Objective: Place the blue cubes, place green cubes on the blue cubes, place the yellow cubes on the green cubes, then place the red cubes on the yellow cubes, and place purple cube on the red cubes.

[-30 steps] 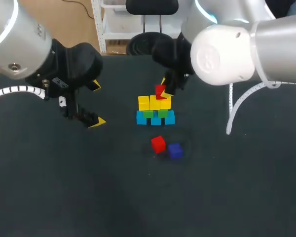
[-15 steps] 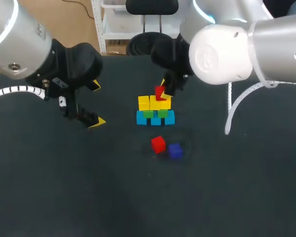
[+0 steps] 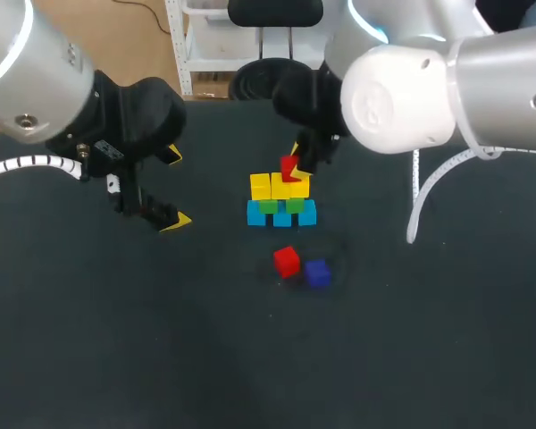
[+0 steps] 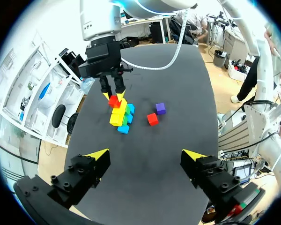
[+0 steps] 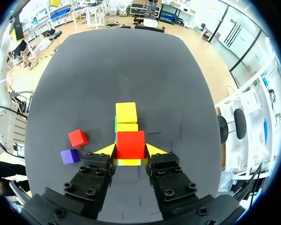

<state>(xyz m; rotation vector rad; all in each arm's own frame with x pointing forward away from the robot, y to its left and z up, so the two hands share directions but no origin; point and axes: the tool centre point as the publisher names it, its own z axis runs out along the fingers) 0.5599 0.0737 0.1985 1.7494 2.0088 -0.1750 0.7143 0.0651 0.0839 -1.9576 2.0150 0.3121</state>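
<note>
Dark table [image 3: 161, 357] takes up most of the head view. We note both arms over its far half.

Right arm [image 3: 429, 80] comes in from the right and reaches to the middle. Left arm [image 3: 36, 71] comes in from the left and hangs over the table's left part, well apart from the cubes.

Left gripper [image 4: 146, 154]: jaws wide apart, nothing between them; the stack lies far ahead of it.

Right gripper [image 5: 130, 150]: jaws clamped on the held red cube [image 5: 130, 144], one yellow tip against each side. It sits directly over the stack.

The stack stands near the table's middle. Blue cubes [image 3: 281, 216] form the bottom row on the table. Green cubes [image 3: 268, 206] sit on them, mostly hidden. Yellow cubes [image 3: 261, 186] form the row on top. The held red cube is just above the yellow row, toward its middle; we cannot tell whether it touches.

Loose red cube [image 3: 287, 261] lies on the table near the stack, on the robot's side. Purple cube [image 3: 317, 273] lies just beside it, to its right.
</note>
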